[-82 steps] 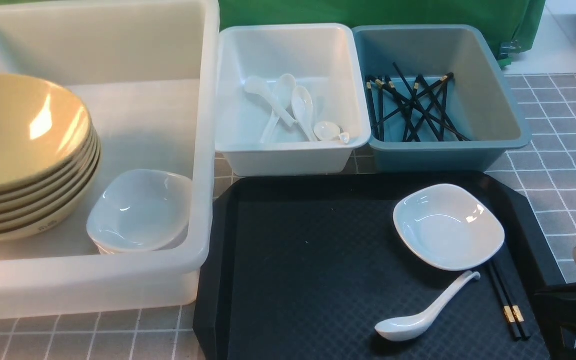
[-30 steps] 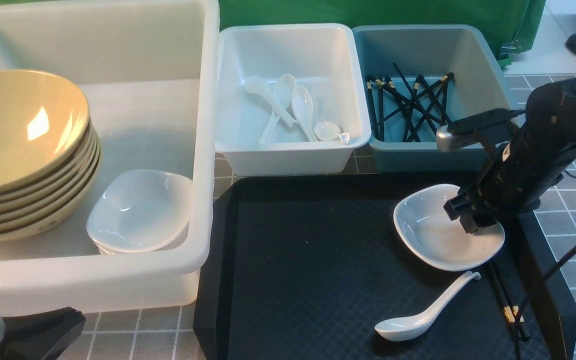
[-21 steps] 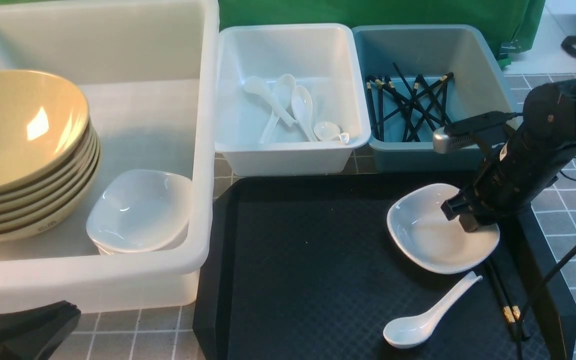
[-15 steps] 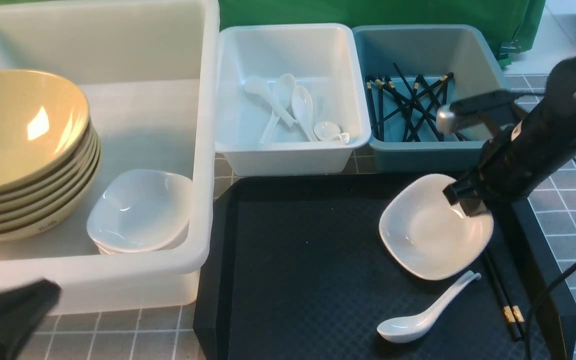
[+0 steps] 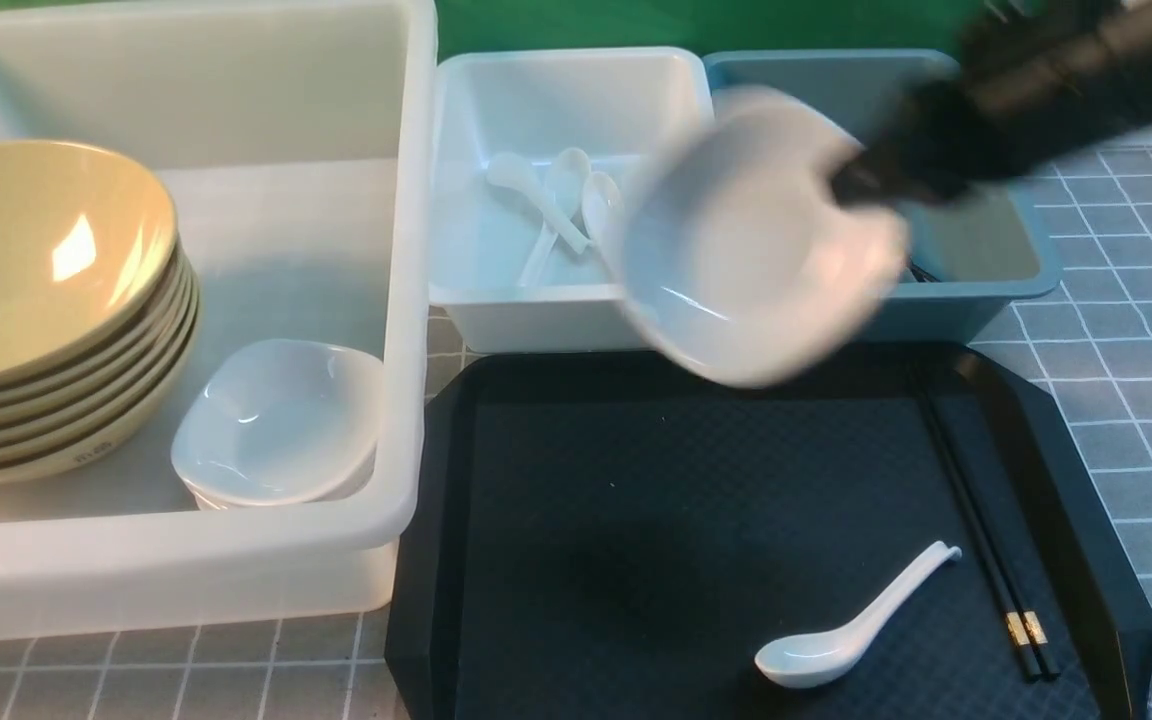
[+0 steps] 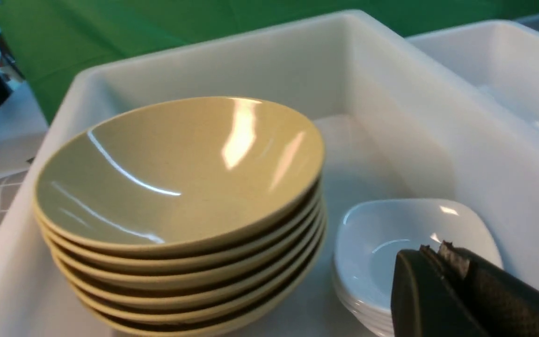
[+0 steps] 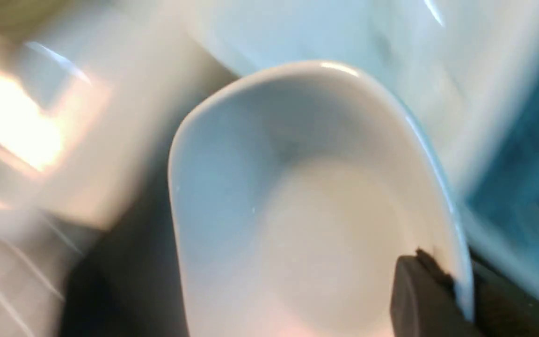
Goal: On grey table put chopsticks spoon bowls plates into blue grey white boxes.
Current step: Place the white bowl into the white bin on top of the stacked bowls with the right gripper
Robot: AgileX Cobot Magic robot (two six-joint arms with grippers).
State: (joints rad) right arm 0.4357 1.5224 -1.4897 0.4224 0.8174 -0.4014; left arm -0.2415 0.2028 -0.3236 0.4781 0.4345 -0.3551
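A: Where was your white plate (image 5: 751, 240) at that moment?

B: You had it up in the air, tilted and blurred. In the front view it covered the near walls of the small white box (image 5: 556, 320) and the blue box (image 5: 976, 300). Your right fingers (image 7: 419, 295) were clamped on its rim, one inside the dish and the other outside, as the right wrist view showed.

A: And what lay on your black tray (image 5: 636, 520)?

B: You had one white spoon (image 5: 851, 632) there, its bowl end nearer the robot. A pair of black chopsticks (image 5: 981, 540) lay just beside its handle, on the right. Both lay flat near the tray's right side.

A: How did your left fingers (image 6: 419, 299) stand?

B: You had them pressed together with nothing between them. The left wrist view showed them in front of the stack of white plates (image 6: 391, 243) in the large white box (image 5: 406, 300). Your stack of yellow bowls (image 5: 46, 300) stood in the same box, just beside those plates on the left.

A: And your two smaller boxes?

B: The small white box held several white spoons (image 5: 556, 200). Your plate hid most of the blue box's inside, so I could not tell what lay in it. The boxes and the tray all sat on your grey tiled bench (image 5: 1136, 350).
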